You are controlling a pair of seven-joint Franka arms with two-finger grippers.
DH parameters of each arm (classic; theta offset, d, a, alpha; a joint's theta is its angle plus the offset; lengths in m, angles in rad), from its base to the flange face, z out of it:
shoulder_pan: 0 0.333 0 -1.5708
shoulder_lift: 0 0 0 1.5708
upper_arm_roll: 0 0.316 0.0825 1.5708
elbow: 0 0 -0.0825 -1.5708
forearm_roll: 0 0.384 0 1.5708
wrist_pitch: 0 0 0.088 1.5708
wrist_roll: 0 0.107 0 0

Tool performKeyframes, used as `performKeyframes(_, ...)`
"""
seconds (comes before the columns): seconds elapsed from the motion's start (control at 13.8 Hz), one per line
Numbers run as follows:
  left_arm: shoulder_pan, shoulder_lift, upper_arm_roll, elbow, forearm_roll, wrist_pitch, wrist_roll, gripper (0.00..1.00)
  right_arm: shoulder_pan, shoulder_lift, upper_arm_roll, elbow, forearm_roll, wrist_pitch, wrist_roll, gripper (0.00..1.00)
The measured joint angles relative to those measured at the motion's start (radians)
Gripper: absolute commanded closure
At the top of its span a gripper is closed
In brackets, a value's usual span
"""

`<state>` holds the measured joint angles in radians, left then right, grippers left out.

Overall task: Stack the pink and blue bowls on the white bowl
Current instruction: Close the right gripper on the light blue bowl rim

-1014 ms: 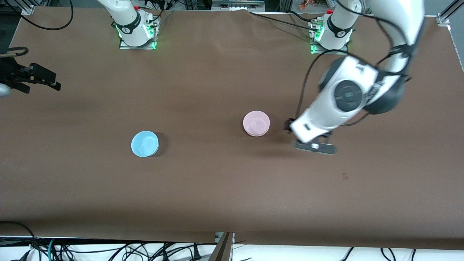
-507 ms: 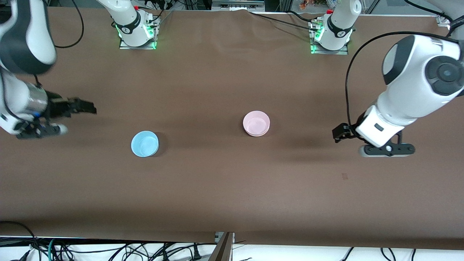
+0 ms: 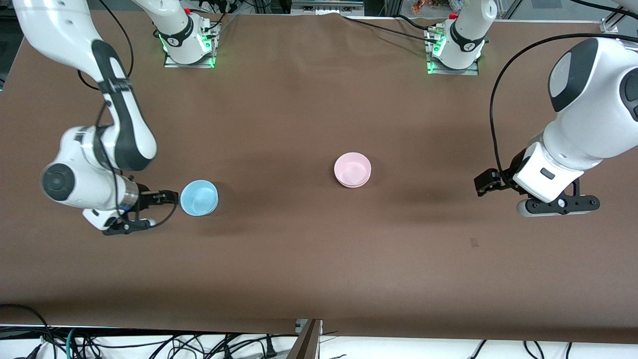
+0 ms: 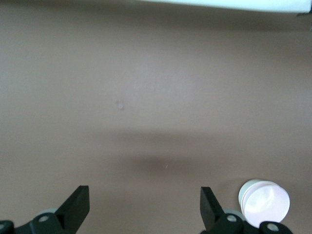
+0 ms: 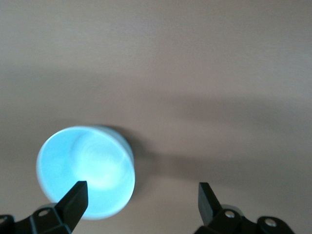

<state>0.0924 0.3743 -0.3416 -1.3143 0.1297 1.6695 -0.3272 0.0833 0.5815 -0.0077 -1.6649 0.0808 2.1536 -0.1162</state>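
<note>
Right gripper (image 3: pixel 162 209): has swung in from the right arm's end of the bench (image 3: pixel 299 259), now just beside the blue bowl (image 3: pixel 199 198), jaws open, holding nothing.
Left gripper (image 3: pixel 558 205): has drawn away from the pink bowl (image 3: pixel 353 170) toward the left arm's end, jaws open and empty.
Pink bowl: unmoved, stacked on a white bowl (image 4: pixel 253 187).
Blue bowl: unmoved, alone.

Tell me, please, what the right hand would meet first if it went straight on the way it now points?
Most likely the blue bowl. The right hand is open beside it, toward the right arm's end of the table, with its fingers aimed down toward the bowl. Whether they would skim the rim is unclear.
</note>
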Motion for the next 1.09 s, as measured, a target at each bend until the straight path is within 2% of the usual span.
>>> performKeyframes(0.29, 0.026, -0.040, -0.002, 0.011, -0.001, -0.175, 0.033, 0.00, 0.010, 0.015, 0.000, -0.034, 0.000, 0.037, 0.000, 0.02)
performKeyframes(0.65, 0.055, -0.105, -0.005, -0.037, -0.058, -0.214, 0.111, 0.00, 0.026, 0.028, 0.000, -0.063, 0.000, 0.041, 0.002, 0.40)
performKeyframes(0.8, 0.081, -0.157, -0.006, -0.120, -0.098, -0.163, 0.115, 0.00, 0.026, 0.029, 0.000, -0.070, 0.000, 0.043, 0.002, 0.55)
performKeyframes(0.94, 0.095, -0.232, -0.007, -0.226, -0.117, -0.122, 0.117, 0.00, 0.026, 0.029, 0.000, -0.073, 0.000, 0.043, 0.002, 0.74)
performKeyframes(1.09, 0.096, -0.289, -0.008, -0.291, -0.120, -0.108, 0.117, 0.00, 0.027, 0.029, 0.000, -0.073, 0.000, 0.045, 0.002, 0.96)
